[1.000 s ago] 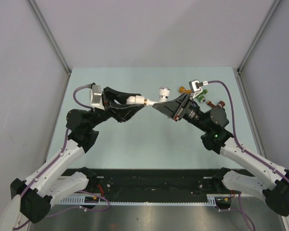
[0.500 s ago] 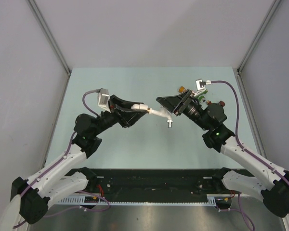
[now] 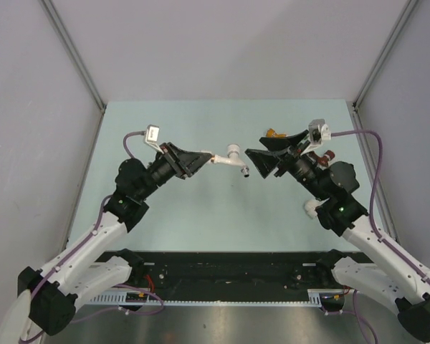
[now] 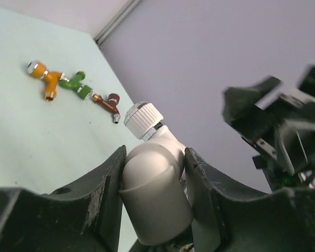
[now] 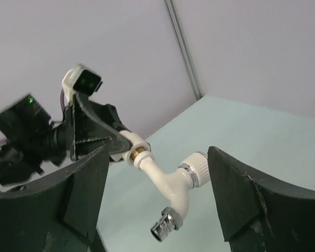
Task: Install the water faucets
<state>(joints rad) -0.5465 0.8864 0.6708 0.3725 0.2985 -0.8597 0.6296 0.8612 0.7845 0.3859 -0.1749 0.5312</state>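
Observation:
The white faucet [image 3: 234, 159] hangs in the air, joined by a brass thread to a white pipe connector [image 4: 155, 194]. My left gripper [image 3: 204, 159] is shut on that connector [image 5: 127, 143], both fingers pressed to its sides [image 4: 156, 157]. In the right wrist view the faucet [image 5: 173, 184] shows its ribbed knob and silvery spout pointing down. My right gripper [image 3: 256, 163] stands wide open just right of the faucet, its fingers [image 5: 157, 157] short of it and touching nothing. Orange [image 4: 44, 79], green [image 4: 76, 86] and dark red [image 4: 109, 103] faucets lie in a row on the table.
The orange faucet [image 3: 272, 133] and dark red faucet [image 3: 327, 154] lie at the back right, partly hidden behind my right arm. A small white round part [image 3: 312, 208] shows beside the right arm's elbow. Grey walls close the pale green table [image 3: 201, 215] on three sides.
My right gripper has opened, let go of the white faucet and drawn back to the right. The left arm has shifted, still holding the connector with the faucet on it.

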